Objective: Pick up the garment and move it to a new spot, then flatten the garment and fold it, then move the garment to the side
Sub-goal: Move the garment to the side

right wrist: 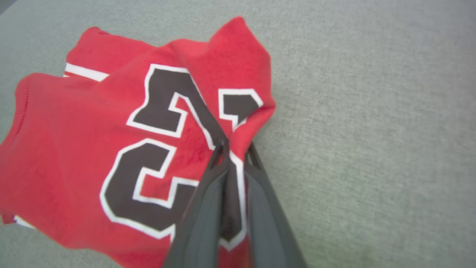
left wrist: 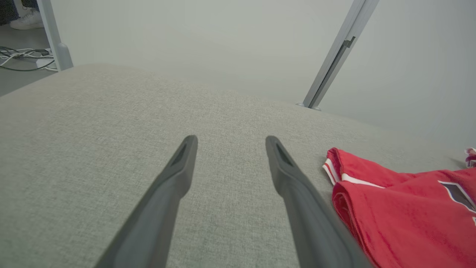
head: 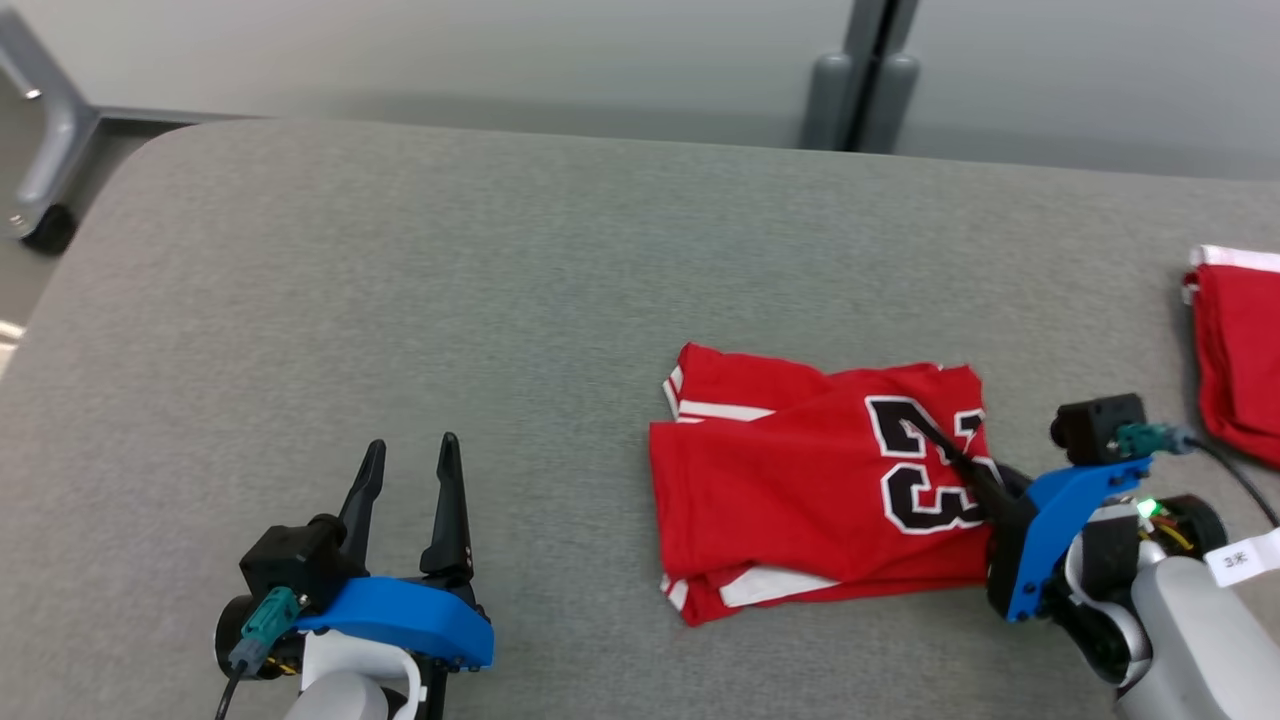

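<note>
**Head view: right gripper (head: 915,428) clamped on red basketball jersey with white trim and a black, white-edged number (head: 800,480)**

Nearest, over the near-left part of the grey fabric-covered table (head: 500,300): left gripper (head: 412,445), two long dark fingers spread wide, nothing between them, tips pointing toward the table's far edge. Same in the left wrist view: left gripper (left wrist: 230,139) agape above bare grey cloth, edge of the jersey (left wrist: 401,208) off to one side.

Over the table's near-right part: right gripper, fingers drawn together. Close up in the right wrist view: right gripper (right wrist: 236,145) pinching a raised fold of the jersey (right wrist: 74,149) right at the printed digits, fabric puckered around the fingertips.

Further in: jersey folded into a rough rectangle, lying on the table right of its middle, toward the near edge.

At the table's right edge: second red garment with a white hem (head: 1240,350), cut off by the frame.

Beyond the table's far edge: grey upright post (head: 860,90) against a pale wall.
</note>
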